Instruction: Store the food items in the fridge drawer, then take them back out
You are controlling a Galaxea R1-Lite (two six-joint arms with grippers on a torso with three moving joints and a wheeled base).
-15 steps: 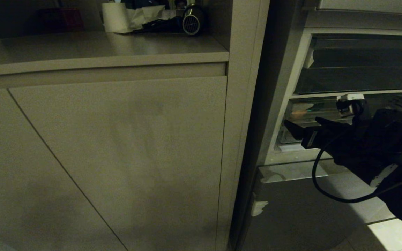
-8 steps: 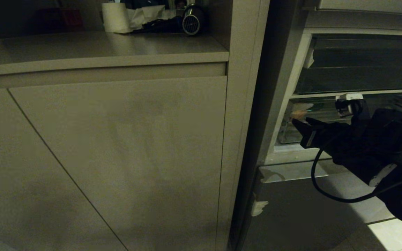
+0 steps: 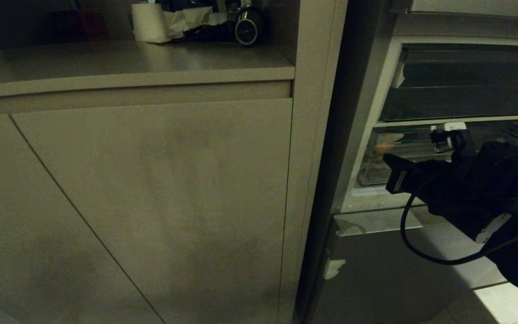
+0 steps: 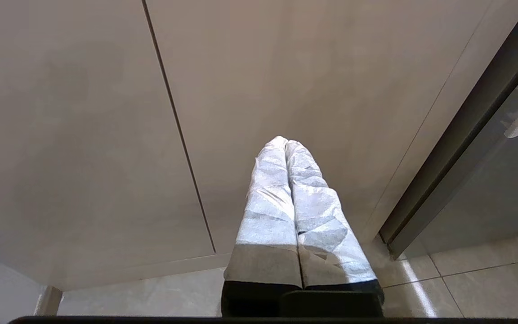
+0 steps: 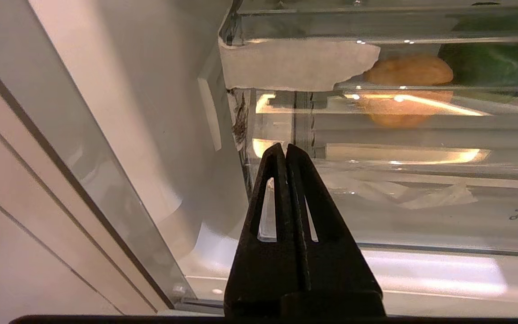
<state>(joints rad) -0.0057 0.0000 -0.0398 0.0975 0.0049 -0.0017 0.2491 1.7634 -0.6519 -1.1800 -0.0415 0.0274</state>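
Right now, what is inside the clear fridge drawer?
Inside the drawer lie a tan potato and, beside it, a dark green pepper. The pepper is cut off by the picture's edge, and white tape on the drawer's front hides part of the inside.

A home kitchen: beige cabinet doors [image 3: 151,202] under a surface [image 3: 128,63] holding a paper roll [image 3: 147,22], beside an open fridge [image 3: 466,90] standing on a tiled floor [image 4: 466,288].

The potato [image 5: 409,69] lies inside the fridge drawer [image 5: 376,155], beside the pepper [image 5: 488,63].
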